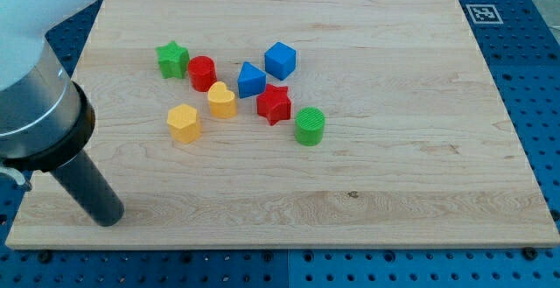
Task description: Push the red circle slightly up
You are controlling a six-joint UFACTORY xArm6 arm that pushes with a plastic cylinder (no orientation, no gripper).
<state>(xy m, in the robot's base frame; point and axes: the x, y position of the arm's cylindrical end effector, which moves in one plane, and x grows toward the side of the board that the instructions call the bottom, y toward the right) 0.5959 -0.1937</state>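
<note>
Wooden board (pixel 394 148): eight blocks, two each red, green, blue, yellow; my tip (pixel 108 220) far lower-left; no claw.

I can find no words, numbers or brand names to read here; the only sign I see is a small black-and-white square marker (pixel 482 13) — it sits on the blue pegboard (pixel 525 69), just past the wooden board's (pixel 367 174) top right corner.

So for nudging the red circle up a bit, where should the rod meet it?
On the red circle's lower edge, coming from the view's bottom. The yellow heart sits close at its lower right, so approach slightly from the left. My tip is far off, bottom left.
</note>
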